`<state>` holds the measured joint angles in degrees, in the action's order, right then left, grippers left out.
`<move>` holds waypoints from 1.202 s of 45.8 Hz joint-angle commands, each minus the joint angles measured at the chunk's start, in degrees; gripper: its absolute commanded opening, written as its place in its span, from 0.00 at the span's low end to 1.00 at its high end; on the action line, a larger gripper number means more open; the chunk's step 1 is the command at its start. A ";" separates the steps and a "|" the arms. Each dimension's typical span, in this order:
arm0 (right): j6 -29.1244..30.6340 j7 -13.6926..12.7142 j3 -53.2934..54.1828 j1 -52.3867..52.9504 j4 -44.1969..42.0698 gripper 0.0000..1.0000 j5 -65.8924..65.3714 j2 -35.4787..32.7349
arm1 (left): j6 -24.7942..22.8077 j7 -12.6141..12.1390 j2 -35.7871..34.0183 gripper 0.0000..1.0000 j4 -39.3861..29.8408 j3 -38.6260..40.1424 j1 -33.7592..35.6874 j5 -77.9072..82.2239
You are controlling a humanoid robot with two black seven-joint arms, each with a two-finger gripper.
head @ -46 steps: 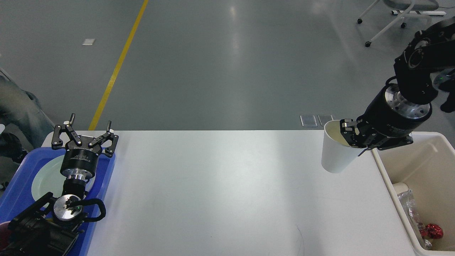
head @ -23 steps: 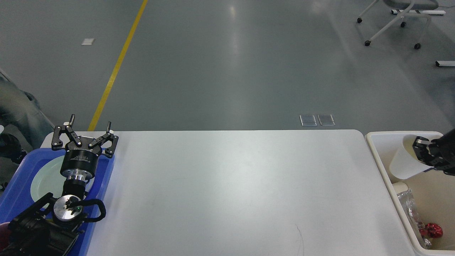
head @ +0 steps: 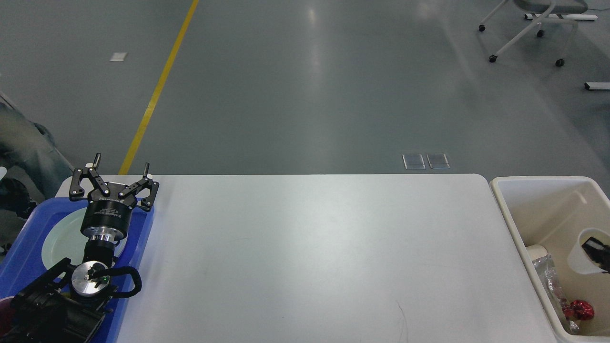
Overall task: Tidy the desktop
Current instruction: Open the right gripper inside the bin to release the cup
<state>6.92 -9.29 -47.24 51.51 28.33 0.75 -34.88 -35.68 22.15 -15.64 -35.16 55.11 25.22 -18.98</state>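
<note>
The white desktop (head: 314,257) is bare across its middle. My left gripper (head: 121,164) is open and empty, pointing level toward the far side above the far end of a blue tray (head: 19,257) at the table's left end. Only the tip of my right gripper (head: 598,250) shows at the right edge. It is low inside the cream bin (head: 505,209), with one finger inside the rim of a white paper cup (head: 580,255) that it holds tilted.
A pale green plate (head: 59,238) lies in the blue tray. The bin holds a clear crumpled wrapper (head: 548,276), a shiny red object (head: 579,309) and another white cup (head: 536,250). A person's leg (head: 24,152) is at far left. An office chair (head: 529,24) stands on the floor beyond.
My right arm carried the paper cup from above the table's right end over the bin's rim and down into the bin, mostly leaving view. The left arm has not moved.
</note>
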 commanded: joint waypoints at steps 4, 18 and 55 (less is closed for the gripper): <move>-10.96 -0.11 1.63 -15.28 -17.42 0.00 -0.05 12.90 | -0.01 0.00 0.00 0.96 0.00 0.00 0.00 -0.01; -13.86 -0.29 2.15 -20.92 -23.58 0.00 0.13 17.75 | -0.01 0.00 0.00 0.96 0.00 0.00 0.00 0.08; -17.99 -0.29 2.68 -21.45 -22.44 1.00 1.00 15.37 | -0.01 0.00 0.00 0.96 0.00 0.00 0.00 -0.01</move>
<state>-11.18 -9.61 -44.64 30.08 5.72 1.75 -19.50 -35.68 22.15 -15.64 -35.16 55.11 25.22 -19.00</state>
